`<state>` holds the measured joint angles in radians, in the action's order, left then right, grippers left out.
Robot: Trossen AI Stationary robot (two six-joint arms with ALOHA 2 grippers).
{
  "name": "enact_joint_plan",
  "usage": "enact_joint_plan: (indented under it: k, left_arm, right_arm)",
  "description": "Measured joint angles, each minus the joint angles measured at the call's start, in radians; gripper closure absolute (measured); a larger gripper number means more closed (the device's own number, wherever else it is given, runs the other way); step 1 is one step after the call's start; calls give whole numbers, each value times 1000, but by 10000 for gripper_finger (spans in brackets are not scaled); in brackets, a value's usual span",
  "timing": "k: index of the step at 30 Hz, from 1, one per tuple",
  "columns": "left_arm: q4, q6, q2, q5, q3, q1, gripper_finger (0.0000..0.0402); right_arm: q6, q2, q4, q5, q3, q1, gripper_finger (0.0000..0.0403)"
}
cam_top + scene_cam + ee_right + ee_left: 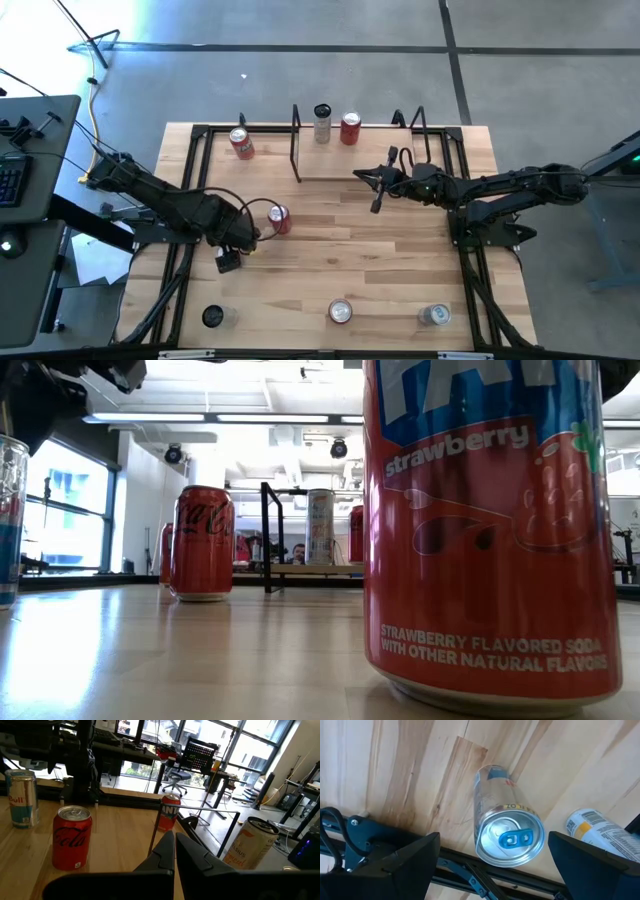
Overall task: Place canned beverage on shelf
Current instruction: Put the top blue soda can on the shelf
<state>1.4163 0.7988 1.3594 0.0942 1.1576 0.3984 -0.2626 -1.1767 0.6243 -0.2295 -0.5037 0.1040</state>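
The shelf point(372, 160), a light-wood board between thin black rods, stands at the table's far middle. A slim pale can point(322, 122) and a red can point(350, 128) stand upright on it. A red Coca-Cola can point(278, 218) stands on the table just right of my left gripper point(232, 258). That gripper is open and empty, its fingers point(405, 860) wide apart above a silver-blue can point(509, 827) that stands upright near the table's black frame. My right gripper point(357, 176) is shut and empty, hovering by the shelf's near edge and pointing toward the table's left.
Another red can point(241, 142) stands at the far left. Along the near edge stand a dark-topped can point(213, 316), a red strawberry soda can point(341, 312) and a silver can point(435, 315). Black frame rails run along the table's edges. Bare wood lies in the middle.
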Motion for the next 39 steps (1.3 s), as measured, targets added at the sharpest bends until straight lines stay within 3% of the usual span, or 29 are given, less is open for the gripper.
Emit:
enact_joint_plan:
  k: [11,24,39]
  left_arm:
    - [2,4,3,-61,0,10,39]
    - [11,64,3,-25,0,50,39]
    - [12,90,5,-72,0,56,39]
  right_arm:
    - [0,0,0,0,0,0,403]
    - [0,0,0,0,0,0,403]
    - [0,0,0,0,0,0,403]
